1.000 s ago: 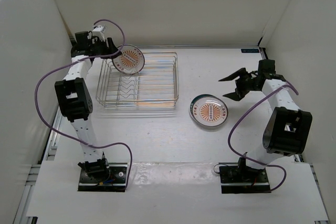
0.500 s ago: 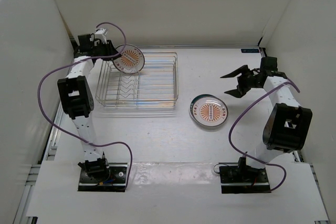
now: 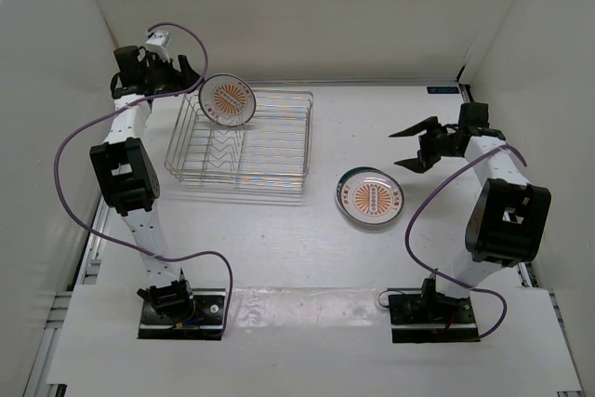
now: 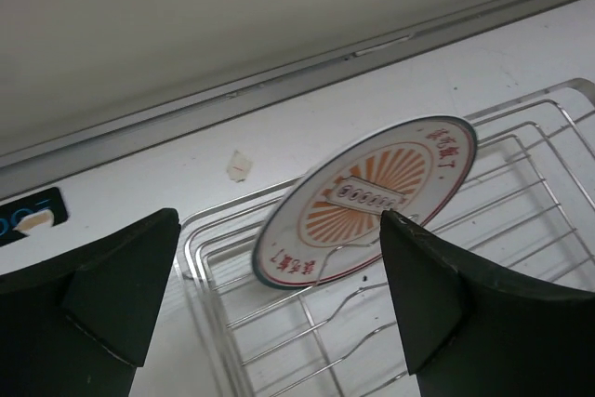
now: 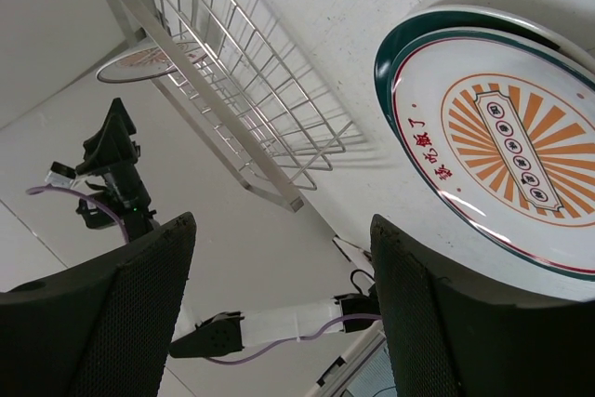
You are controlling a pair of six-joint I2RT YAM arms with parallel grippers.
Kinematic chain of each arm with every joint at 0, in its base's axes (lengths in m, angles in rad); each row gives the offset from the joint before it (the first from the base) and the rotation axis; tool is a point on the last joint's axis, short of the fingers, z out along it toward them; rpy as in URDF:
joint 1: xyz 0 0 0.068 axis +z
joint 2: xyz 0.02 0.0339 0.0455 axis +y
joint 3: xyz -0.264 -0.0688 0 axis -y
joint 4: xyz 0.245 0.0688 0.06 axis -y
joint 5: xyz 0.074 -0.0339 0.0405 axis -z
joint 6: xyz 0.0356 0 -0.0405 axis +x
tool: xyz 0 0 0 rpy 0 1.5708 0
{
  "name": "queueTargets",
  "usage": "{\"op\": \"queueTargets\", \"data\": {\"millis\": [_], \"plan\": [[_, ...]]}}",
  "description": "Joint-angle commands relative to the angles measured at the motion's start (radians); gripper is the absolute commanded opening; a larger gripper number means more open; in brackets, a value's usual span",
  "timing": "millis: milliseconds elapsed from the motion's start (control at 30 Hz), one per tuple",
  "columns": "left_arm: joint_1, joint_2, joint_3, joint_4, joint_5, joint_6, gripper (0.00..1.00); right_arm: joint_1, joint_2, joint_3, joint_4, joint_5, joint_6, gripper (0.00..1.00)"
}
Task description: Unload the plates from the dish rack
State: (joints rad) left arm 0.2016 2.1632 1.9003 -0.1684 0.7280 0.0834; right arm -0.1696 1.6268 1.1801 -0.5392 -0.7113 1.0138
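Observation:
One orange-sunburst plate [image 3: 227, 100] leans on edge at the far-left end of the silver wire dish rack [image 3: 270, 169]. My left gripper [image 3: 189, 76] is open just left of it and not touching it. In the left wrist view the plate [image 4: 372, 197] stands between the rack's [image 4: 279, 323] wires, beyond my open gripper [image 4: 279, 318]. The other sunburst plate [image 3: 370, 198] lies on the white plate with the dark green rim [image 5: 390, 44] on the table. My right gripper [image 3: 398, 153] is open and empty, above and to the right of that stack [image 5: 502, 146].
White walls enclose the table on three sides. The left arm's purple cable [image 3: 70, 146] loops beside the rack. A small dark label [image 3: 444, 90] lies at the back right by the wall.
My left gripper has moved slightly up and to the left, still close beside the plate in the rack. The rack and plate shifted slightly. The right gripper barely moved.

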Motion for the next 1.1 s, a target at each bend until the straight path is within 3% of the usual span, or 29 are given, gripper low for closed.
{"op": "queueTargets", "data": {"millis": [0,667,767,833,900,1000,1067], "plan": [[0.013,-0.051,-0.001,0.013,-0.009,0.026,0.99,0.001,0.004,0.006,0.033,-0.028,0.011,0.78],[-0.056,0.075,0.008,0.122,0.056,-0.07,0.91,-0.005,0.074,0.105,-0.01,-0.036,-0.017,0.78],[-0.059,0.081,-0.007,0.124,0.063,-0.071,0.85,-0.008,0.094,0.122,-0.018,-0.046,-0.017,0.78],[-0.059,0.078,-0.017,0.103,0.071,-0.06,0.74,-0.005,0.102,0.141,-0.022,-0.047,-0.02,0.78],[-0.059,0.075,-0.027,0.099,0.076,-0.05,0.73,-0.008,0.108,0.147,-0.025,-0.048,-0.018,0.78],[-0.057,0.064,-0.043,0.112,0.089,-0.05,0.64,-0.007,0.117,0.147,-0.015,-0.048,-0.003,0.78],[-0.054,0.06,-0.043,0.113,0.099,-0.05,0.51,-0.004,0.123,0.148,-0.01,-0.06,0.012,0.78]]}}
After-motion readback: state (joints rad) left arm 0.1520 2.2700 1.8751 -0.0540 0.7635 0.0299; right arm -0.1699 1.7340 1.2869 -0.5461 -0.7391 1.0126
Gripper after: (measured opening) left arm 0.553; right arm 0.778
